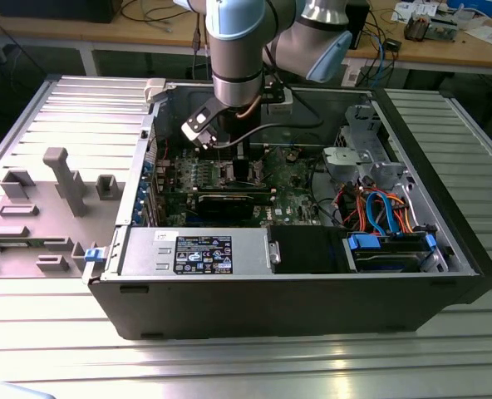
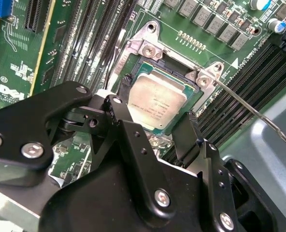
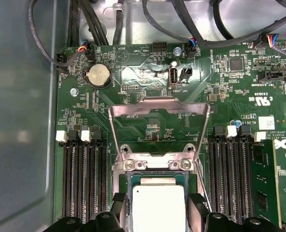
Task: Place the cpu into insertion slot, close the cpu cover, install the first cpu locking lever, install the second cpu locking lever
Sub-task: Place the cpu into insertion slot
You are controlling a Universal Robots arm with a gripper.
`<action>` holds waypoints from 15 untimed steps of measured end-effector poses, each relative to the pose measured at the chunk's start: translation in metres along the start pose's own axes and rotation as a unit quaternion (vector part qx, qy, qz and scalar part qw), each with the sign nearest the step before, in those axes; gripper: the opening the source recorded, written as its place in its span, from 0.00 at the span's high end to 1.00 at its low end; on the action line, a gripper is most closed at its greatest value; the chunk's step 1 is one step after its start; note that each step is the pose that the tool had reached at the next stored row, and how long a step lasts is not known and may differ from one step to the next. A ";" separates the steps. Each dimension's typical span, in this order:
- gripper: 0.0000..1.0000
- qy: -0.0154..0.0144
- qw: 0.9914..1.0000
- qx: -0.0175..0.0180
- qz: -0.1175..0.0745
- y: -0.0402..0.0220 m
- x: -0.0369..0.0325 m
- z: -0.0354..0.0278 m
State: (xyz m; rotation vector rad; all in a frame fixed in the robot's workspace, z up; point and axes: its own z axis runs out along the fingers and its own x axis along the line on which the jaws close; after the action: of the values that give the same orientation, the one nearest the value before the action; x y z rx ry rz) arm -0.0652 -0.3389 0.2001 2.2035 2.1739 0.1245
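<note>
Over cpu (image 3: 158,215): gripper (image 3: 158,200) straddles it, jaws spread, slim gaps.
Behind socket: cpu cover (image 3: 158,105) raised, blocks.
Flanks: memory slots (image 3: 85,179) crowd both sides.
One locking lever (image 2: 254,112): juts free.

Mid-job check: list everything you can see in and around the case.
case: one, black, open
motherboard: one, green, inside the case
insertion slot: one, silver-rimmed, on the motherboard
cpu: one, silver-grey, in the insertion slot
cpu cover: one, silver, swung up open
locking levers: two, silver rods, one at each side of the slot
memory slots: two banks, black, flanking the slot
coin battery: one, silver, on the motherboard
cables: several, blue and orange, in the case, the exterior view's right
fixture tray: one, grey, the exterior view's left of the case
arm: one, grey-blue, reaching into the case
gripper: one, black, at the cpu
</note>
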 end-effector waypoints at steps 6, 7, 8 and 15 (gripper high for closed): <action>0.38 0.002 1.000 0.000 0.000 0.0000 -0.0001 0.0000; 0.38 0.002 1.000 0.000 0.000 0.0000 -0.0001 -0.0008; 0.38 0.002 1.000 0.000 0.000 0.0002 -0.0001 -0.0017; 0.38 -0.003 1.000 0.000 0.000 0.0013 0.0003 -0.0149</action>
State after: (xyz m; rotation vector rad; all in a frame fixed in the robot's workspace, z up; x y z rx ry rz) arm -0.0652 -0.3389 0.2150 2.2009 2.1718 0.1184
